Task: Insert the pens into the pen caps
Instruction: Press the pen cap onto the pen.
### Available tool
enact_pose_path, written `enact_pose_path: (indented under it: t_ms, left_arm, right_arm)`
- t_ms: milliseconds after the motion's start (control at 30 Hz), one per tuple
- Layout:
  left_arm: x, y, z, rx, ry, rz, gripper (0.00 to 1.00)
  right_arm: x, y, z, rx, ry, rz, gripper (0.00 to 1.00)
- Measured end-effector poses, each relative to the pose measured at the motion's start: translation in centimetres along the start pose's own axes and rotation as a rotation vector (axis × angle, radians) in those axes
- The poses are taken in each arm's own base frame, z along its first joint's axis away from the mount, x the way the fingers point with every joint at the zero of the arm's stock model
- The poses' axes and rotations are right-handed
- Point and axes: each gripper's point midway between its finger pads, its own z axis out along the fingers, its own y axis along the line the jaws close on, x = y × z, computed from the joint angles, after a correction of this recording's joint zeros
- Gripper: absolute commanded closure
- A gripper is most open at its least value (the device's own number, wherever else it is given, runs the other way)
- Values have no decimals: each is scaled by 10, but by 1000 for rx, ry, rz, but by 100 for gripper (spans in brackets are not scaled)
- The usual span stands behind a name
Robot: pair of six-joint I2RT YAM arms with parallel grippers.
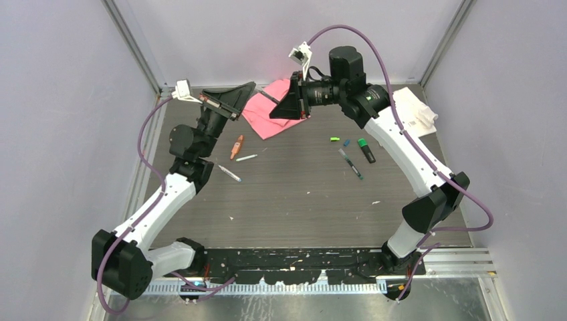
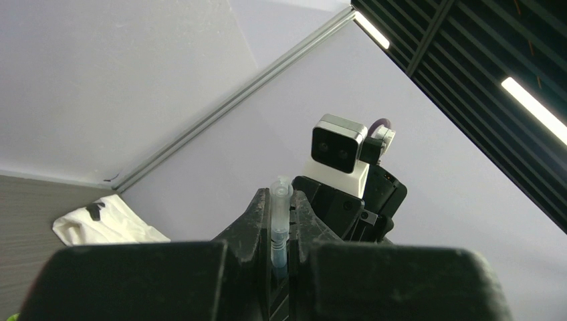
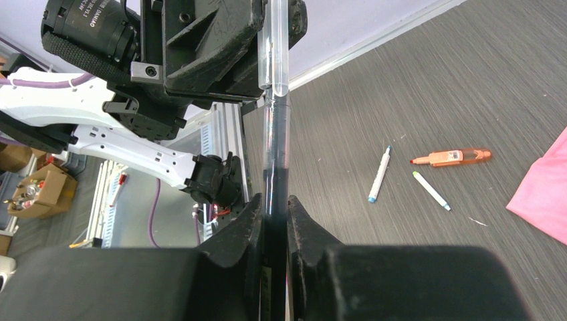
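My right gripper (image 3: 274,200) is shut on a dark pen (image 3: 275,154) and holds it in the air above the table. My left gripper (image 2: 279,200) is shut on a clear cap (image 2: 279,217). In the right wrist view the pen's tip meets the open end of the clear cap (image 3: 274,47). In the top view both grippers, left (image 1: 249,88) and right (image 1: 277,107), face each other above the pink cloth (image 1: 271,117). On the table lie an orange pen (image 1: 237,146), two white pens (image 1: 246,158) (image 1: 229,174), a dark green pen (image 1: 350,162), a black highlighter (image 1: 366,150), a green cap (image 1: 335,139) and a blue cap (image 1: 346,142).
A white cloth (image 1: 414,110) lies at the back right, also in the left wrist view (image 2: 107,224). The orange pen (image 3: 451,157) and the white pens (image 3: 380,175) (image 3: 431,190) show below the right gripper. Walls and metal rails bound the table.
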Motion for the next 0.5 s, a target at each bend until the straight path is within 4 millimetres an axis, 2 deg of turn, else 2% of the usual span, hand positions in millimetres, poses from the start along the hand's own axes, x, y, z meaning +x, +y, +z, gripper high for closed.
enact_pose_path:
  t_ms: [500]
  left_arm:
    - [-2,2,0,-18,-26,-57,99]
  right_arm:
    - [2,-2,1,-3,2,-20,99]
